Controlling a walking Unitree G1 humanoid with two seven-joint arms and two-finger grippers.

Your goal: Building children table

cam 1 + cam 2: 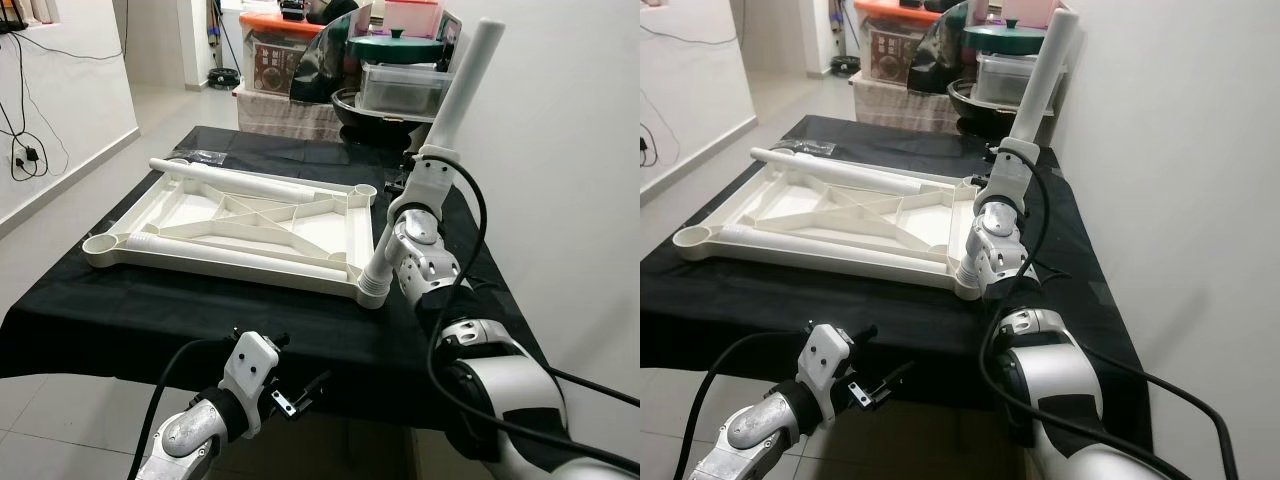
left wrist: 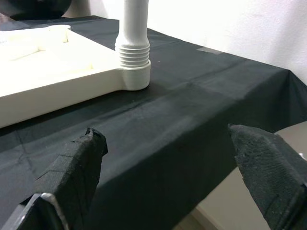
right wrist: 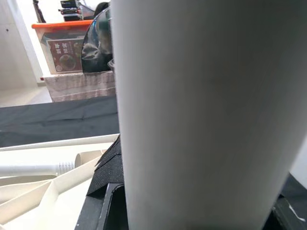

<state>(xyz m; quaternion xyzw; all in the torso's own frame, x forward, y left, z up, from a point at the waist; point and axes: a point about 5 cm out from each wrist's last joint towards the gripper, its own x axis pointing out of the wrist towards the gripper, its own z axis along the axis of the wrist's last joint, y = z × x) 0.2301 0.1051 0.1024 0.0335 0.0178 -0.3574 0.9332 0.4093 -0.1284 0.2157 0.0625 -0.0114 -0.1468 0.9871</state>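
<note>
An upside-down white table top [image 1: 240, 225] lies on the black-clothed table [image 1: 150, 310]. A white table leg [image 1: 460, 90] stands tilted in its near right corner socket [image 1: 373, 290], threaded end down. My right gripper [image 1: 430, 160] is shut on this leg partway up; in the right wrist view the leg [image 3: 192, 110] fills the picture, with a black pad [image 3: 108, 177] against it. A second leg [image 1: 240, 183] lies loose across the far side of the top. My left gripper [image 1: 295, 370] is held open in front of the table's front edge, and its fingers [image 2: 76, 167] point at the socketed corner.
A white wall [image 1: 560, 150] runs close along the right. Behind the table stand a black bowl [image 1: 370, 115], a green-lidded pot [image 1: 395, 47] on a clear box, and an orange-lidded box [image 1: 285, 50]. A small plastic bag [image 1: 205, 155] lies at the far edge.
</note>
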